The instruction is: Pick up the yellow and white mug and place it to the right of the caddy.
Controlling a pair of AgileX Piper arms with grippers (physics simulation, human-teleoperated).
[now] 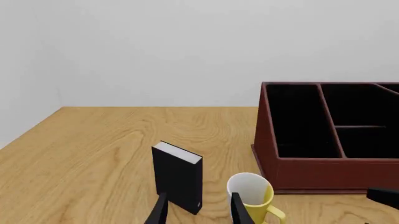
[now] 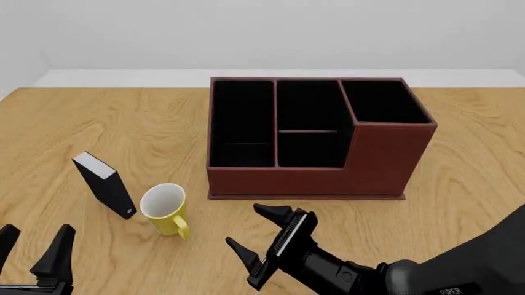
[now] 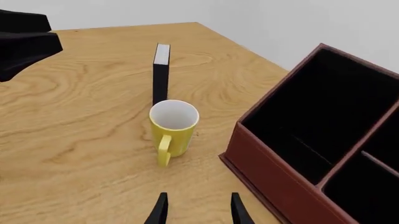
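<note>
Yellow and white mug (image 2: pixel 165 209) upright beside caddy (image 2: pixel 316 138)

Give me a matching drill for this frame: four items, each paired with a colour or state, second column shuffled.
1. mug
2. caddy
3. book-like box
4. right gripper

A. black with a white edge, standing upright
B. open, holding nothing
C. yellow outside, white inside
D. reddish-brown with black compartments

Pairs: 1-C, 2-D, 3-A, 4-B

Bright, even, seemingly overhead light, faint soft shadows, no glare; all views sharp, perhaps slightly wide-angle.
</note>
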